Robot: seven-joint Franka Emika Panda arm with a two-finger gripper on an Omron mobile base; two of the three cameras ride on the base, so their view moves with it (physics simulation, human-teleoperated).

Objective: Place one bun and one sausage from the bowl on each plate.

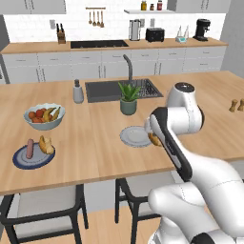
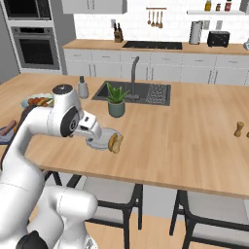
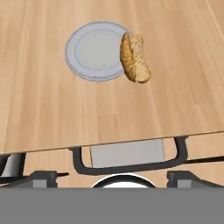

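On the near part of the wooden table (image 3: 43,109), a pale grey round plate (image 3: 94,51) carries a golden-brown crusty bun (image 3: 135,58) that lies across its right rim, half on the plate and half on the wood. From the hand view the claw looks down on both from above and nearer the table edge, its fingers spread wide and holding nothing. Far to the left, the dark blue-rimmed round plate (image 1: 32,157) already has a reddish sausage (image 1: 30,148) and a bun (image 1: 46,144) on it, just near the white bowl of colourful fruit (image 1: 44,116). The spot to the left of the blue-rimmed plate is out of frame in the left base view, so I cannot make out the wooden bowl.

My reading is that the bun step for the grey plate is done, though sloppily, and a sausage is what remains. The next move calls for swinging the open claw to the bowl, coming down over a sausage and closing across its narrow width.
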